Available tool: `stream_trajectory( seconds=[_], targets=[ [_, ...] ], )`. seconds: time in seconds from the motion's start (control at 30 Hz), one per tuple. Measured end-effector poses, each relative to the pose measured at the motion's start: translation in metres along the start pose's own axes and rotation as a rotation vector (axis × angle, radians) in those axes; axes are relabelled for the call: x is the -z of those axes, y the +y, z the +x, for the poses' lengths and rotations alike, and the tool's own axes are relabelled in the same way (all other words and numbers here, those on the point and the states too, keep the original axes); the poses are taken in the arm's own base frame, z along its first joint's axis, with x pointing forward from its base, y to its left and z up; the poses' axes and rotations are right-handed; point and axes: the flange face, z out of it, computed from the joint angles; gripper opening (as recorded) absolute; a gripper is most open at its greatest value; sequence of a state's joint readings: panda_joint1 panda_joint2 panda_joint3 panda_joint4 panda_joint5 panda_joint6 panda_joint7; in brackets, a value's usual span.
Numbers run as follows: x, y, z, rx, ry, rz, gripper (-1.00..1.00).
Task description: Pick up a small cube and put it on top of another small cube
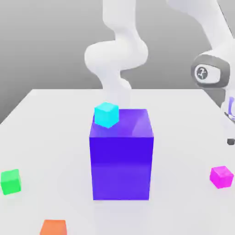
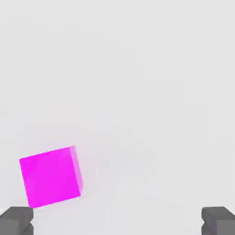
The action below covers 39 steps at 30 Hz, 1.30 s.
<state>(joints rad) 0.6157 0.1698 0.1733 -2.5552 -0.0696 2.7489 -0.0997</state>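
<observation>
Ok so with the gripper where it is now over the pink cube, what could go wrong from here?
1. In the hand view the magenta cube sits off-centre, close to one fingertip, and rotated against the open jaws. A straight descent might land a finger on it or knock it aside.
2. A skewed grasp could turn the cube, making stacking harder.
3. The cyan cube sits at the corner of the big blue-violet block, so a careless placement there could push it off.

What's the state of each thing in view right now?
Gripper: open, empty, fingers wide apart.
Magenta cube: on table, not gripped.
Cyan cube: resting on the blue block's top corner.
Blue block: upright on table.
Green cube: on table, alone.
Orange cube: on table, partly cropped.
</observation>
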Motion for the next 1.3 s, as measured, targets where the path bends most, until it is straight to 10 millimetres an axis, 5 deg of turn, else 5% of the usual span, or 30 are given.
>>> stream_trajectory(
  seconds=[0.17, 0.2, 0.43, 0.63, 0.77, 0.9, 1.1, 1.3],
  targets=[
    [-0.064, -0.011, -0.005, 0.057, -0.026, 0.002, 0.0],
    [-0.075, -0.012, -0.006, 0.058, -0.027, 0.003, -1.0],
    [-0.078, -0.012, -0.007, 0.059, -0.029, 0.003, -1.0],
    [-0.022, -0.003, -0.001, 0.033, -0.035, 0.002, -1.0],
    [-0.009, 0.107, -0.01, -0.286, -0.06, -0.006, -1.0],
    [0.001, 0.208, -0.058, -0.609, -0.065, -0.015, -1.0],
    [0.015, 0.315, -0.164, -1.044, -0.06, -0.024, -1.0],
    [0.03, 0.382, -0.298, -1.482, -0.051, -0.029, -1.0]
  ],
)
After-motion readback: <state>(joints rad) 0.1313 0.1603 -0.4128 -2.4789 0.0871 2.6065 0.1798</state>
